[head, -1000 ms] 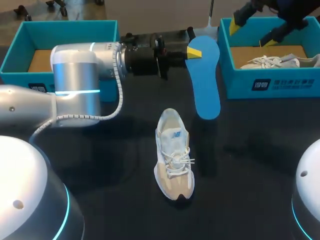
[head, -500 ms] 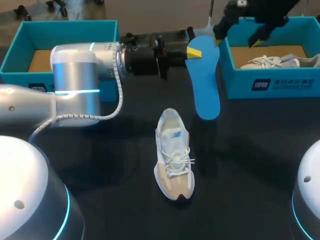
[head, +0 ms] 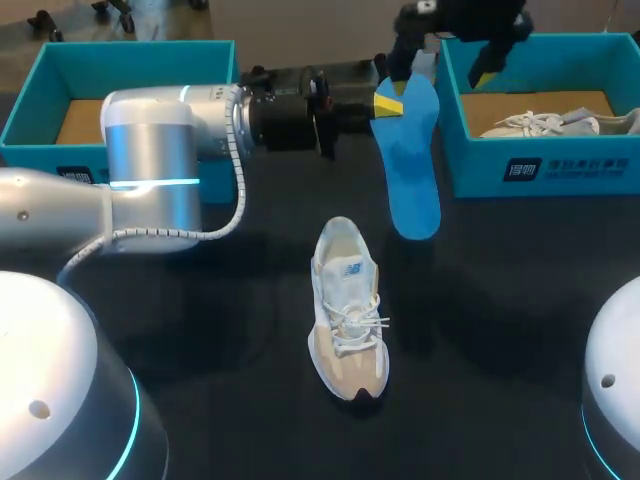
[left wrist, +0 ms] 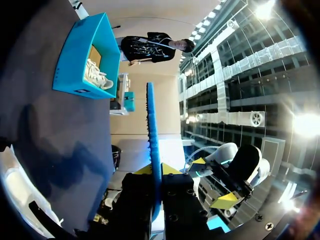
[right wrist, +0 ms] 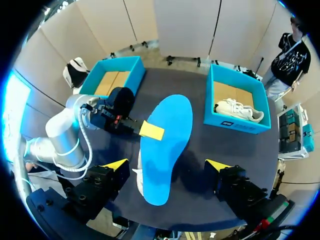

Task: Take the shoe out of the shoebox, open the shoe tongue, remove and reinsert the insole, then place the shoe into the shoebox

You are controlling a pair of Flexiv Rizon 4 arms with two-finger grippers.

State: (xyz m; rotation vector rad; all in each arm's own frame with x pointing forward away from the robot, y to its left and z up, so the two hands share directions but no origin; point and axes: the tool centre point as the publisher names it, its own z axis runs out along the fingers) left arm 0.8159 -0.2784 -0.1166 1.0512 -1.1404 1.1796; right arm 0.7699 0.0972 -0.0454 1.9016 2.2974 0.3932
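My left gripper (head: 386, 101) is shut on the blue insole (head: 413, 165), which it holds by one end above the table with the rest hanging toward the front. In the left wrist view the insole (left wrist: 152, 140) stands edge-on between the fingers. My right gripper (head: 440, 72) hovers open over the gripped end; from its wrist view the gripper (right wrist: 166, 165) straddles the insole (right wrist: 165, 142) without touching it. The white and beige shoe (head: 347, 305) lies on the table in front of the insole, toe toward me; in the right wrist view the shoe (right wrist: 135, 178) is mostly hidden under the insole.
A teal shoebox (head: 540, 165) at the back right holds another white shoe (head: 555, 123). A second teal shoebox (head: 130, 48) stands at the back left, with only its cardboard floor showing. My left arm (head: 160, 170) stretches across the table's left half.
My right gripper has swung left from over the right shoebox to above the gripped end of the insole. The left arm, insole and shoe have stayed put.
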